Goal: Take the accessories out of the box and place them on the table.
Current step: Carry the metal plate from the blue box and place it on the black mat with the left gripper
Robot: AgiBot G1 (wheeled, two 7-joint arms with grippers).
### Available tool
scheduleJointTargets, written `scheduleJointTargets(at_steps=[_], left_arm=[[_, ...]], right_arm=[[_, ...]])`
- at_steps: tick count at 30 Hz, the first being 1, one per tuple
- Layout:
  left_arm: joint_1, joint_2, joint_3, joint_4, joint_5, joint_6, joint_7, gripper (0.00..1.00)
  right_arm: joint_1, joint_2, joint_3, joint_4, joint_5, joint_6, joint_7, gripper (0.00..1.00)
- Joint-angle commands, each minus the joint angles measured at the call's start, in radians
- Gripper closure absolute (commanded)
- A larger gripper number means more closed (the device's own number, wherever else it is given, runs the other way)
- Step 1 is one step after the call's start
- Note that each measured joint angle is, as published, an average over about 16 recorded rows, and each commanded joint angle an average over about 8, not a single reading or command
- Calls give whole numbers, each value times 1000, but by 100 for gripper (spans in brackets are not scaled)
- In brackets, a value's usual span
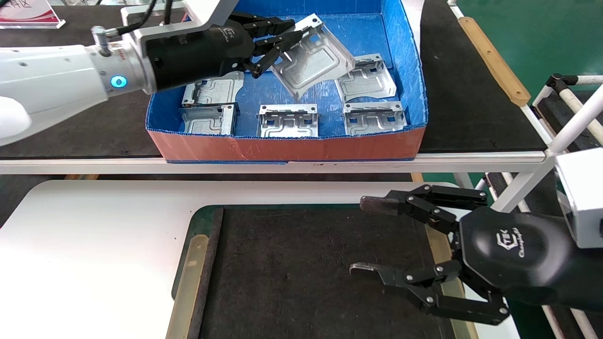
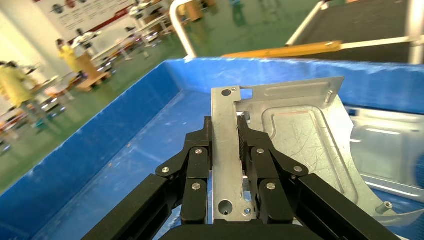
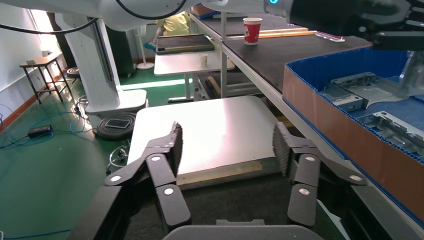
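Observation:
My left gripper (image 1: 279,36) is shut on the edge tab of one silver plate (image 1: 313,57) and holds it tilted above the blue box (image 1: 282,146). The left wrist view shows its fingers (image 2: 200,155) clamped on the plate's bent edge (image 2: 226,145). Several more plates lie flat in the box, among them ones at the front left (image 1: 209,120), front middle (image 1: 288,121) and front right (image 1: 374,117). My right gripper (image 1: 362,235) is open and empty, low over the dark mat (image 1: 292,282) of the white table (image 1: 94,245). It also shows in the right wrist view (image 3: 227,140).
The box stands on a black-topped bench (image 1: 471,94) with a white rail (image 1: 471,162) behind the table. A tan strip (image 1: 492,61) and a white tube frame (image 1: 579,113) are at the right. A red paper cup (image 3: 252,30) stands farther along the bench.

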Motion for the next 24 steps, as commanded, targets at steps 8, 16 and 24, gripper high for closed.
scheduleJointTargets(at_steps=[8,16,24], left_arm=[[-7,-46,1,30,-36,225,92,100],[27,-121,-3,-60,-79,377,77,100],[103,-189,-3,-239,-106,426,24,100]], right_arm=[[0,0,0,0,0,0,0,0],[0,0,0,0,0,0,0,0],[0,0,0,0,0,0,0,0]])
